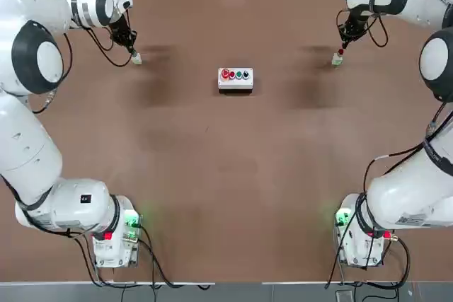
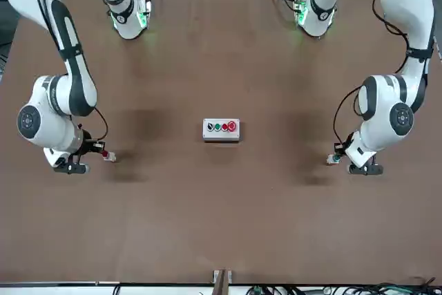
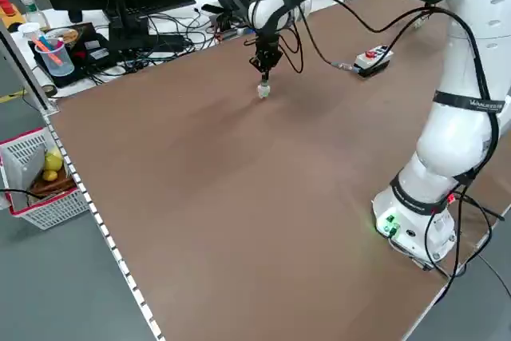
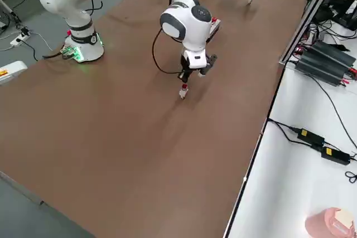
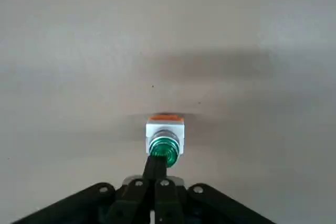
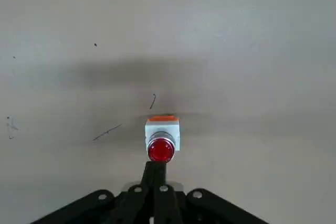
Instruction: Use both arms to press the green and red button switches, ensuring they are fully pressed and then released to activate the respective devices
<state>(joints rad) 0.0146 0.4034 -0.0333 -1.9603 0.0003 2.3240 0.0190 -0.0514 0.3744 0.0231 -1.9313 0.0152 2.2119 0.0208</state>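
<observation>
**A:** Where are the pincers, and how do their fingers stand?

**B:** The left gripper (image 1: 132, 50) sits in the upper left of the overhead frame, the right gripper (image 1: 342, 50) in the upper right. Each has its two fingers pressed together into one slim dark tip, clamped on nothing.

**A:** And the switches?

**B:** The green button switch (image 5: 165, 144) stands on the brown table (image 1: 226, 175) under the left tip; in the left wrist view that tip meets the edge of the green cap. The red button switch (image 6: 161, 142) stands under the right tip, which touches the red cap's rim in the right wrist view. The two are well apart, at opposite sides of the table's far half.

**A:** Which way do they point?

**B:** Both stand upright: whitish base on the table, long axis vertical, cap facing up toward the tip.

**A:** Anything between them?

**B:** A white button box (image 1: 235, 78) with a row of red and green buttons, upper centre of the overhead frame, touched by neither arm.
</observation>
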